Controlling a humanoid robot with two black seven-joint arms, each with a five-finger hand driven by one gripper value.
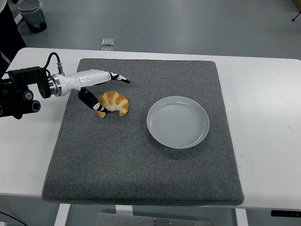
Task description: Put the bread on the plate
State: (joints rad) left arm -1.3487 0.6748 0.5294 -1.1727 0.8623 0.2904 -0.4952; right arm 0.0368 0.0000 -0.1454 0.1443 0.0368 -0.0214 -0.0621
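Croissant met at its left end by the left hand, not yet lifted.

The croissant point(114, 102) lies on the grey mat point(141, 155), toward the mat's far-left corner, well apart from the empty white plate point(178, 122) near the mat's right edge. The left hand point(101, 92) is spread wide around the croissant's left end: 1 thumb tip touches its near-left tip, while the long fingers point(120, 77) are held above it, so nothing is gripped. The pastry is judged light, soft, flaky and easily crushed; a gentle pinch across its thick middle is advised. The right hand is not seen.
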